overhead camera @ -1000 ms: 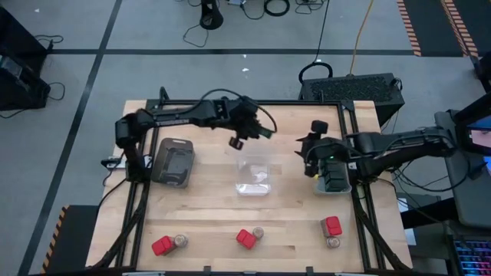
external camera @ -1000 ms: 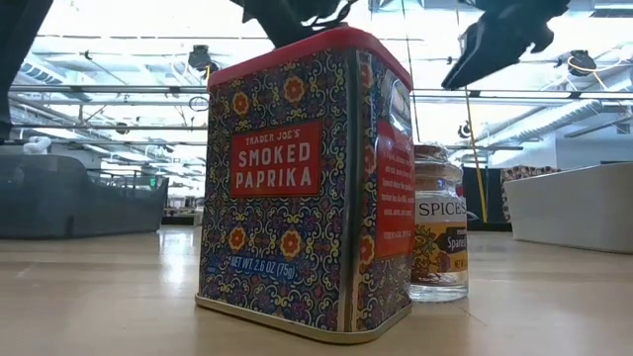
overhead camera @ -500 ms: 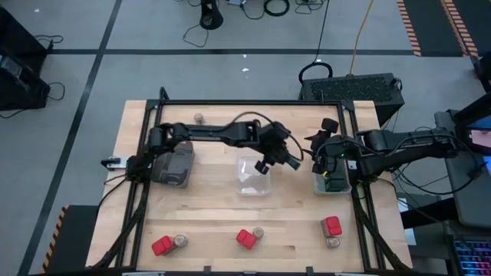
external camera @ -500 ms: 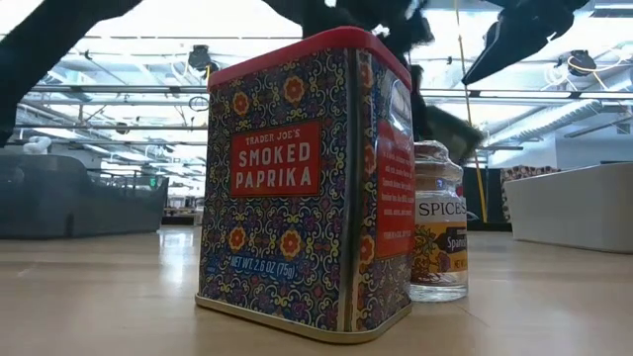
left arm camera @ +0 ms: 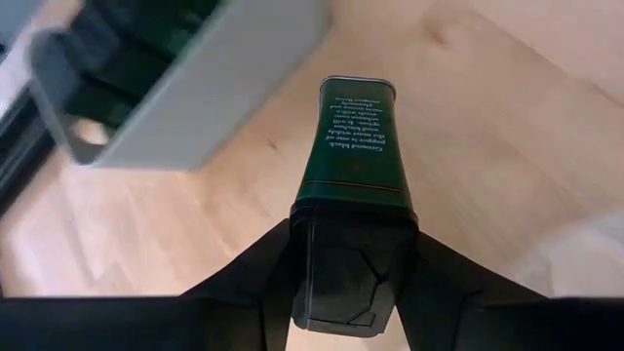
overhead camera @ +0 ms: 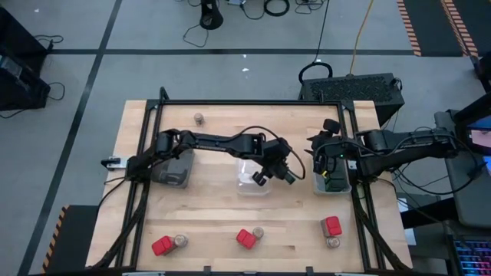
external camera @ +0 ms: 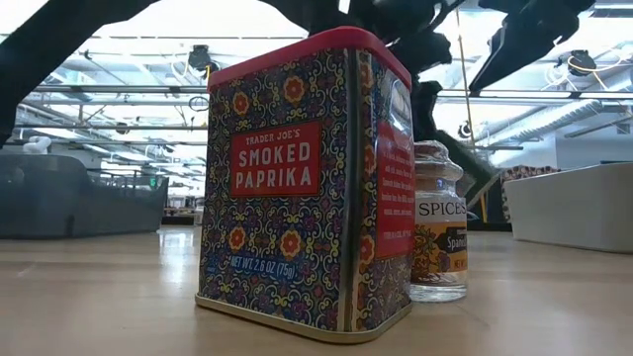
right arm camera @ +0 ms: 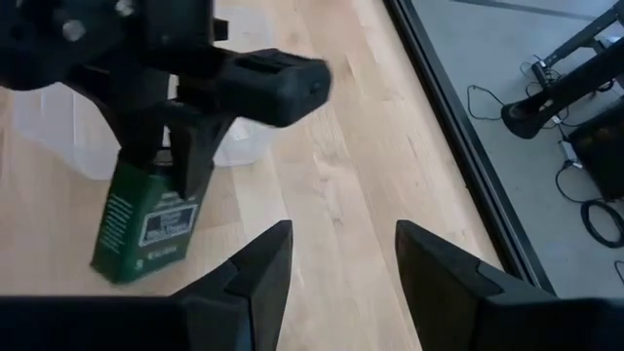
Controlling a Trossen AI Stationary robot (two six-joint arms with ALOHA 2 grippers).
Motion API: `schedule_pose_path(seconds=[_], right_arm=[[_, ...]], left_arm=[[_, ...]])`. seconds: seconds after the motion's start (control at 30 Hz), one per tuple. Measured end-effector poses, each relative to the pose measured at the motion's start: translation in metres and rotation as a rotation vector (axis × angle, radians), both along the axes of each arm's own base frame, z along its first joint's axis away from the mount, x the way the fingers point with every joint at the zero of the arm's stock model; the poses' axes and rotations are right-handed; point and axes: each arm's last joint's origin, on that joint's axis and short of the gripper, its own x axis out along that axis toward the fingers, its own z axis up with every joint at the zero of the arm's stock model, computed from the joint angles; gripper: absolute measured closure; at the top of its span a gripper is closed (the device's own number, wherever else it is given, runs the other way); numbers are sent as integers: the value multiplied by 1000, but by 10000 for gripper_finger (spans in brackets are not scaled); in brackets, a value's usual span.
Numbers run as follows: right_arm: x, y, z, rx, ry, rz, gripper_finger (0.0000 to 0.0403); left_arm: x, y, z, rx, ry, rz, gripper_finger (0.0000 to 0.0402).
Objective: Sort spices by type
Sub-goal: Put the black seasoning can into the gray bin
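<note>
spices: red boxes, small round jars and dark boxes spread over the wooden table (overhead camera: pixel 207 207).
held box: a dark green box (left arm camera: pixel 356 146) with pale print, clamped at one end by the left gripper (left arm camera: pixel 354 229) and raised above the bare wood between the clear tray (overhead camera: pixel 247 175) and the grey tray (overhead camera: pixel 341 186).
left gripper: fingers clenched on the dark green box; the arm reaches across the table from its left side, past the clear tray.
right gripper: (right arm camera: pixel 336 263) hovers by the grey tray on the right side of the table, fingers parted with nothing between them, facing the held box.
grey tray: on the right, with dark boxes (overhead camera: pixel 328 178) inside.
dark tray: (overhead camera: pixel 173 165) on the left side, partly under the left arm.
front row: three pairs near the front edge, each a red box beside a jar; red boxes at left (overhead camera: pixel 160 246), middle (overhead camera: pixel 245 239) and right (overhead camera: pixel 332 225).
middle pair up close: the red box reads smoked paprika, upright, with a glass jar (external camera: pixel 438 237) just beside it.
lone jar: (overhead camera: pixel 199 118) near the back edge, well apart from the rest.
</note>
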Motion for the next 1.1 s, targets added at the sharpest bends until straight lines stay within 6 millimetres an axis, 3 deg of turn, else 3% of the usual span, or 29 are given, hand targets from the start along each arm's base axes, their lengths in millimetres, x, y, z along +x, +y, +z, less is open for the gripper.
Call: schedule_pose_path(seconds=[0.27, 0.63, 1.1], right_arm=[[1, 0, 1, 3, -19, -2, 238], [1, 0, 1, 2, -22, 0, 238], [2, 0, 2, -3, -20, 5, 238]], left_arm=[[-8, -10, -6, 187, 105, -54, 244], [-7, -17, -12, 270, 114, -191, 242], [-4, -19, -10, 336, 84, -229, 242]])
